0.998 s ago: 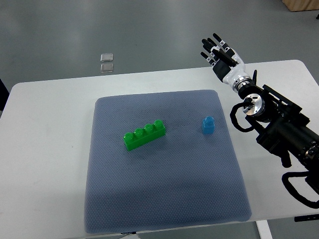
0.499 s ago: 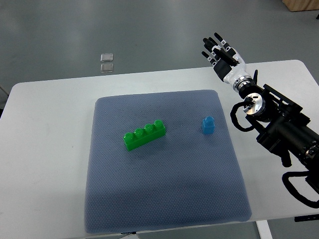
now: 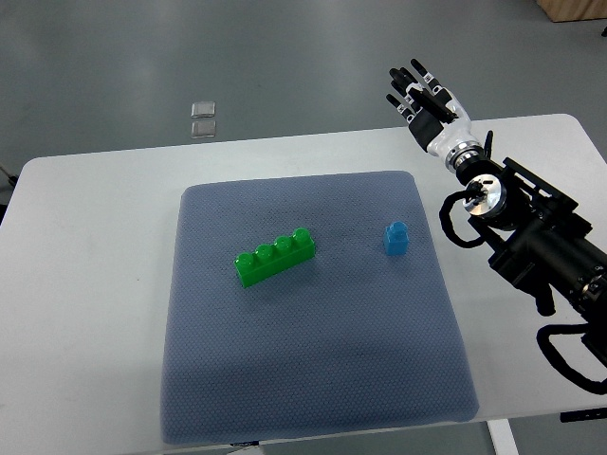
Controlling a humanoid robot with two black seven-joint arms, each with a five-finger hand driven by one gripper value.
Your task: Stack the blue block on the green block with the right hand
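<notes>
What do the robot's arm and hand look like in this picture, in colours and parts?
Only the right arm shows. It is mostly black and blocky, with black cables looping beside it and a round silver joint near the wrist. The right hand has a white body with black fingers and a silver wrist ring.

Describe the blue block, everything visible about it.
The blue block is a small, single-stud toy brick of glossy, plastic-looking material: a squarish body with one round stud on top. It stands upright, stud up, on the right part of the grey-blue mat, apart from the green block, which lies to its left. Nothing touches it except the mat. The right hand is off beyond the table's far edge, fingers spread, holding nothing.
</notes>
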